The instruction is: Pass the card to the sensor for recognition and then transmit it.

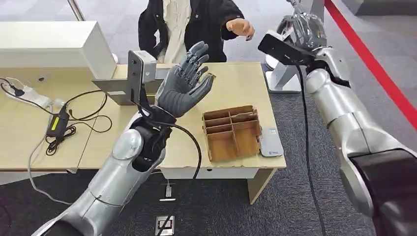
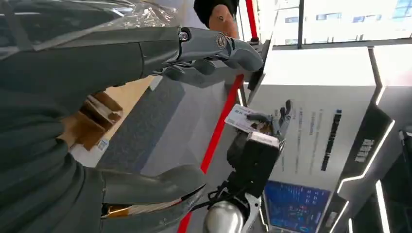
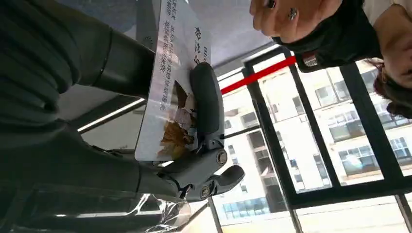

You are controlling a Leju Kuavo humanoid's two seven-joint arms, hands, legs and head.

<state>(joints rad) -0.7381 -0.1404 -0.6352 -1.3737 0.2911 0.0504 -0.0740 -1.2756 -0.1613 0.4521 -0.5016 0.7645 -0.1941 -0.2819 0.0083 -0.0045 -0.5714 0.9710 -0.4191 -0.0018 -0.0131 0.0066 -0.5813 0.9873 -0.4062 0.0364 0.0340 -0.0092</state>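
Pale wood forms the desk (image 1: 29,132), and at its left end lie a black power adapter (image 1: 57,123) and tangled cables, behind them a white box-shaped unit (image 1: 54,44). Just right of that stands an open grey laptop. The left hand (image 1: 187,81) is raised above the desk beside the laptop, palm facing right, fingers spread apart and holding nothing. Further right on the desk sits a brown compartmented tray (image 1: 232,132), with a small white device (image 1: 271,142) lying flat just beside its right edge. Behind the desk a person in a dark jacket (image 1: 196,24) reaches a hand (image 1: 241,27) out toward the robot's right side. The right hand (image 1: 307,29) is lifted high beyond the desk's right end, near that person's hand, and it pinches the card (image 3: 172,92) between thumb and fingers; the card's printed face shows in the right wrist view.
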